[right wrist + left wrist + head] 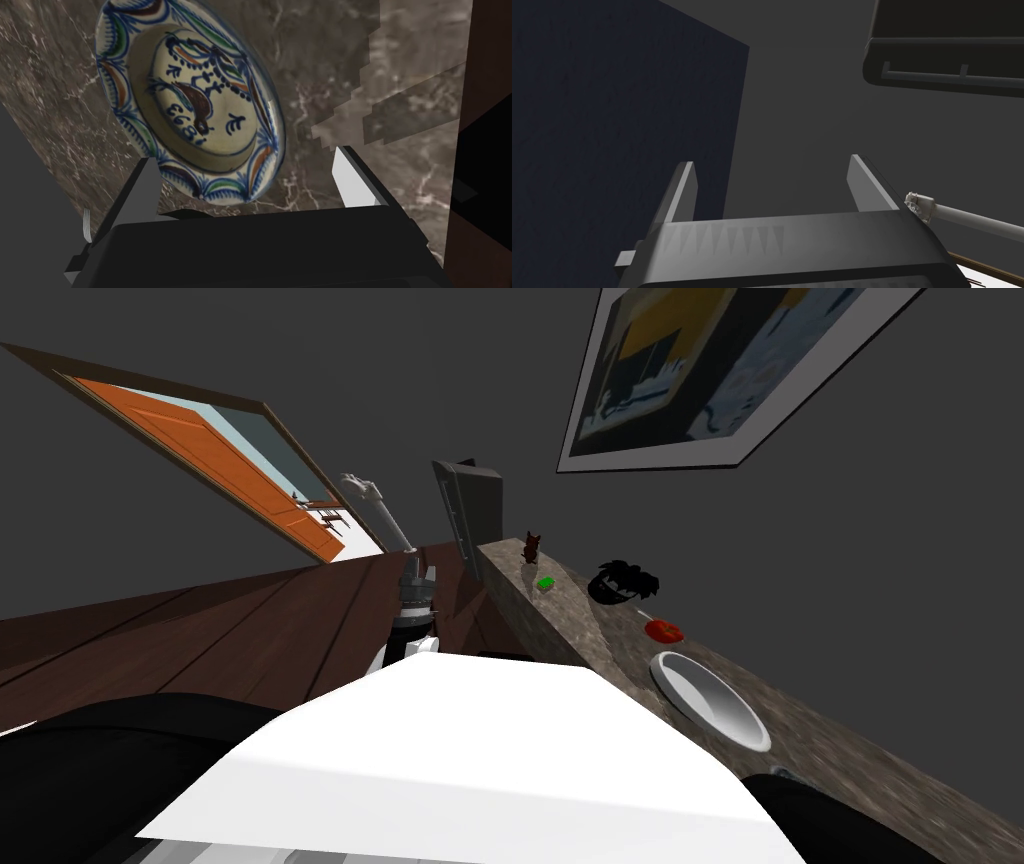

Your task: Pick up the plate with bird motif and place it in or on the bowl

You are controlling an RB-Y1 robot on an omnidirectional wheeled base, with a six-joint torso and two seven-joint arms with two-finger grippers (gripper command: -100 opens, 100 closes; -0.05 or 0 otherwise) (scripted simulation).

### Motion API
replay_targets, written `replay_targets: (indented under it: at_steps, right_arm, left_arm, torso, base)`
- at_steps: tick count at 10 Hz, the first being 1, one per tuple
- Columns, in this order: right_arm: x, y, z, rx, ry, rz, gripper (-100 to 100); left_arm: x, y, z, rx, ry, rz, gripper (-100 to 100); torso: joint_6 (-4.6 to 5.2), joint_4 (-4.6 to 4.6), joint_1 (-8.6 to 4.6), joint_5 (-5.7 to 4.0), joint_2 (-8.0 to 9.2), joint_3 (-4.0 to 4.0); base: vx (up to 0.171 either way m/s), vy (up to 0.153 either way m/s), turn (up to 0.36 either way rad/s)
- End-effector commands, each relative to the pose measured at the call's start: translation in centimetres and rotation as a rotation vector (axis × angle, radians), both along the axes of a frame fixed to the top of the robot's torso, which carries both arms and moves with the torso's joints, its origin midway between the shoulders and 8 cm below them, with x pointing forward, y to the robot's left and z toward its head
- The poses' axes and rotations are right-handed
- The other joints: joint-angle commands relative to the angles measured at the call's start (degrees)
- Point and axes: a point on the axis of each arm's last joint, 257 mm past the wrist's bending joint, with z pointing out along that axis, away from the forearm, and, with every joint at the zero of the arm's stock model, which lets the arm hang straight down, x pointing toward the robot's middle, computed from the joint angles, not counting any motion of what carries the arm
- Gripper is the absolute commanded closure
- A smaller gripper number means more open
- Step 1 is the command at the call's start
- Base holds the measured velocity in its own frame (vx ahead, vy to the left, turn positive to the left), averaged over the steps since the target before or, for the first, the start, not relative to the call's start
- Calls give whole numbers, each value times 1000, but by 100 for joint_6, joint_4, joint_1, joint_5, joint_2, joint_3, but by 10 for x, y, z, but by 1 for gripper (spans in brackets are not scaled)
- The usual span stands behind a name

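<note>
Gripper of the right arm (245, 157), poised over a brown, white-veined marble counter (400, 100), its two blade fingers spread with nothing between them. Round glazed ceramic plate (190, 107), cream with a blue, green and rust border and a brown bird at its centre, lies flat on the counter just ahead of the fingertips. It is offset toward one finger, its near rim almost reaching that blade. Plain white round bowl (710, 698) stands on the same counter; its bearing from the right gripper cannot be read. Left gripper (770, 162) is likewise spread and empty, held clear of the counter.

Handling, as judged: the plate is rigid, brittle and smooth-glazed, moderately heavy, and too wide to span. The best hold is the rim nearest the gripper, one blade under the lip and one above. The grip should close firmly against slip and tilt.
</note>
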Motion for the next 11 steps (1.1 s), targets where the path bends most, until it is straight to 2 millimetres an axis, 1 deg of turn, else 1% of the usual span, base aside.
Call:
replay_targets:
  at_steps: [1,2,6,7,8,9,10,11]
  right_arm:
    - [0,0,0,0,0,0,-100]
    - [0,0,0,-1,0,-1,100]
    - [0,0,0,-2,-2,-4,100]
    - [0,0,0,-2,-2,-4,0]
    - [3,-3,10,-3,2,8,100]
    - [4,-4,12,-4,2,10,100]
    - [7,-6,19,-4,4,17,100]
    - [5,-4,15,-3,4,14,100]
  left_arm:
    - [0,0,0,0,0,0,0]
    - [0,0,0,0,0,0,0]
    - [0,0,0,0,0,0,0]
    - [0,0,0,0,0,0,0]
    - [0,0,0,0,0,0,0]
    - [0,0,0,0,0,0,0]
    - [0,0,0,0,0,0,0]
    - [0,0,0,0,0,0,0]
  torso:
    - [0,0,0,0,0,0]
    - [2,1,18,4,3,2]
    - [-2,-2,27,5,-2,-2]
    - [-2,-3,27,6,-3,-3]
    - [-2,-3,28,6,-3,-3]
    - [5,-5,40,12,-1,-3]
    - [2,-6,51,14,-3,-4]
    - [-2,-7,56,15,-6,-6]
  base:
    - [-15,-12,42]
    - [0,0,0]
    - [0,1,-3]
    - [0,0,0]
    - [2,26,-108]
    - [8,46,-89]
    - [2,52,-68]
    - [-1,25,-16]
